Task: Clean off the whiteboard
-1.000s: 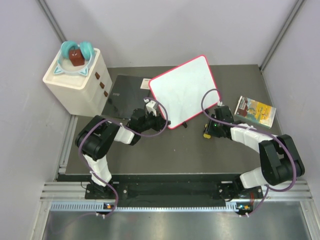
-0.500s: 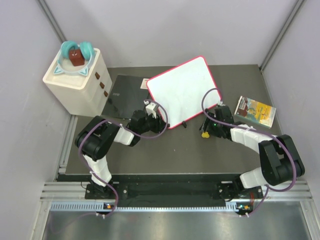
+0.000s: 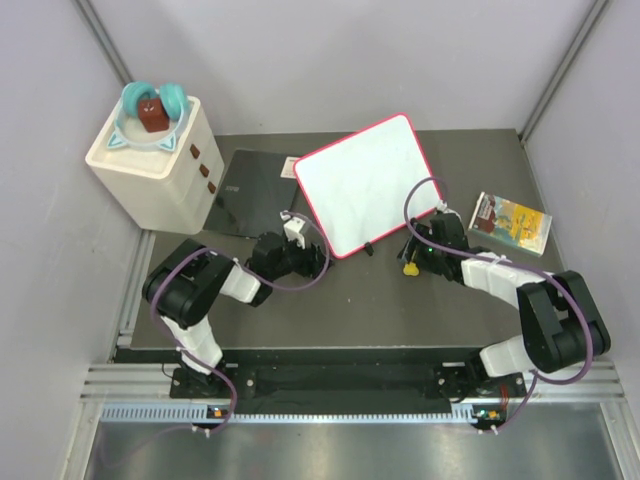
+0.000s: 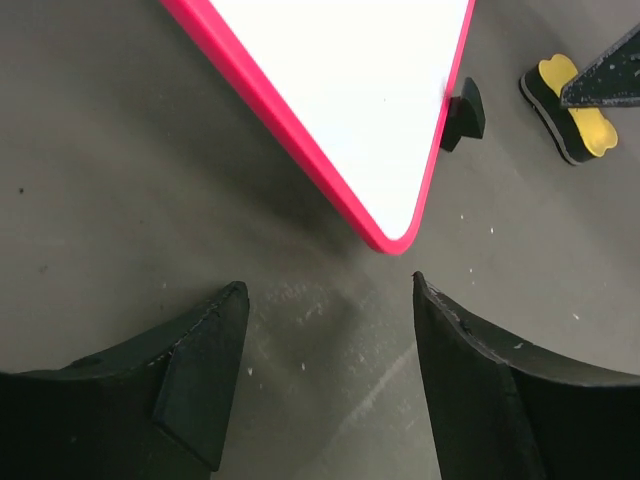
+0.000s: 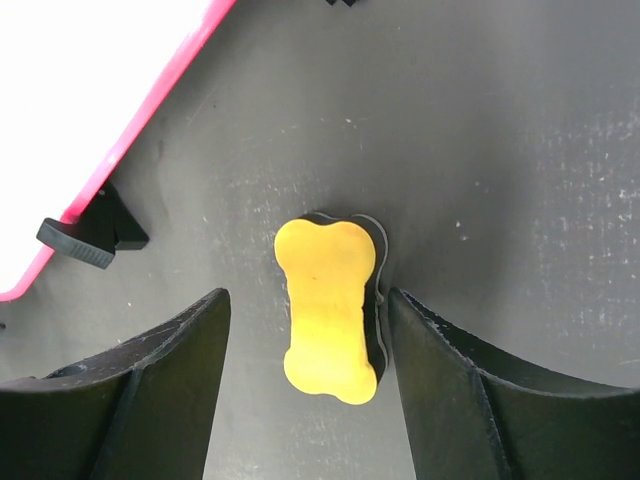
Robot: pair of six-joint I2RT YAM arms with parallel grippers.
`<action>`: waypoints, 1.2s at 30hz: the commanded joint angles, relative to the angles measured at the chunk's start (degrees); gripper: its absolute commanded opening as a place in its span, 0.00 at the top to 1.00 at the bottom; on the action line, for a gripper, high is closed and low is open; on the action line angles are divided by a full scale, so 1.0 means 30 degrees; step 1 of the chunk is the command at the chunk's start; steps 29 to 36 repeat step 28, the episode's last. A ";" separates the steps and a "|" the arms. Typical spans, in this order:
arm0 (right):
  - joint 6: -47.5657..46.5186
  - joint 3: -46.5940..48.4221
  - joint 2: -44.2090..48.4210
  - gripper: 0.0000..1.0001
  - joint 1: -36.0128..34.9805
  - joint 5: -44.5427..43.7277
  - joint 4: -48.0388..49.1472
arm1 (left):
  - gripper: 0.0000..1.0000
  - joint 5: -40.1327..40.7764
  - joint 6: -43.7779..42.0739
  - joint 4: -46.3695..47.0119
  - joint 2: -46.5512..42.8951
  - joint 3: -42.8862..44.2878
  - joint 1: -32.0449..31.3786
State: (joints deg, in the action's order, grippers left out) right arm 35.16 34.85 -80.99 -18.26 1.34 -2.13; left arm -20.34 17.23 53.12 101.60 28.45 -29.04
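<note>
The whiteboard (image 3: 365,185) has a red frame and rests tilted on the dark table; its white face (image 4: 350,90) shows no marks. My left gripper (image 3: 303,260) sits just short of the board's near corner. It is open (image 4: 325,290), with only bare table between its fingers. A yellow bone-shaped eraser (image 5: 328,308) lies flat on the table right of the board (image 5: 80,90), and it also shows in the left wrist view (image 4: 572,108). My right gripper (image 3: 415,256) stands open around the eraser (image 5: 308,292). Its right finger is close against the eraser and its left finger is apart.
A dark grey slab (image 3: 250,190) lies left of the board, partly under its edge. A white drawer box (image 3: 155,170) with a teal item on top stands at the far left. A colourful booklet (image 3: 510,222) lies at the right. Black board feet (image 5: 90,235) stick out near the eraser.
Both grippers have opened. The left one let go of the board's near edge and drew back toward the arm bases. The right one opened around the eraser, which lies on the table.
</note>
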 commanded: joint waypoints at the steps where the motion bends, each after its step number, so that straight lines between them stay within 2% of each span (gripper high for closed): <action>1: 0.0117 -0.0923 -0.0308 0.36 -0.0124 -0.0389 -0.0725 | 0.28 0.0246 -0.0647 0.1335 -0.1199 -0.0839 0.0070; 2: 0.0059 -0.0924 -0.0279 0.36 -0.0124 -0.0389 -0.0725 | 0.28 0.0188 -0.0647 0.1422 -0.1317 -0.1043 0.0070; 4: -0.0029 -0.0837 -0.0191 0.36 -0.0124 -0.0389 -0.0813 | 0.13 0.0304 -0.0560 0.1249 -0.1784 -0.1191 0.0070; 7: -0.0351 -0.0690 0.0217 0.35 -0.0124 -0.0389 -0.1135 | 0.04 0.1152 0.0053 -0.0035 -0.3186 -0.1512 0.0070; 8: -0.0700 -0.0660 0.0394 0.32 -0.0124 -0.0389 -0.1106 | 0.04 0.1270 0.0375 -0.0564 -0.3599 -0.1543 0.0070; 9: -0.0819 -0.0689 0.0656 0.21 -0.0124 -0.0389 -0.0990 | 0.02 0.1097 0.0639 -0.0888 -0.4474 -0.1601 0.0099; 11: -0.1170 -0.0806 0.1622 0.12 -0.0123 -0.0273 -0.0960 | 0.01 0.1328 0.1576 -0.2751 -0.5474 -0.1631 0.0099; 12: -0.1259 -0.0835 0.2003 0.03 -0.0124 -0.0301 -0.0960 | 0.01 0.1359 0.1724 -0.3433 -0.6465 -0.1602 0.0099; 14: -0.1638 -0.0836 0.3258 0.01 -0.0124 -0.0389 -0.1309 | 0.01 0.2233 0.2397 -0.5973 -0.7612 -0.1630 0.0070; 18: -0.2050 -0.0631 0.5663 0.01 -0.0124 -0.1732 -0.2364 | 0.01 0.4692 0.2605 -1.0485 -1.0917 -0.1514 0.0070; 23: -0.3338 -0.0485 0.8536 0.01 -0.0124 -0.4425 -0.3447 | 0.01 0.6690 0.2723 -1.4803 -1.3590 -0.0724 0.0070; 27: -0.3749 0.0247 0.9038 0.01 -0.0124 -0.5896 -0.4386 | 0.01 0.7628 0.2021 -1.4985 -1.5232 -0.0810 0.0099; 36: -0.3750 0.0509 0.8980 0.01 -0.0124 -0.6100 -0.4503 | 0.01 0.7803 0.1932 -1.5070 -1.5263 -0.0665 0.0099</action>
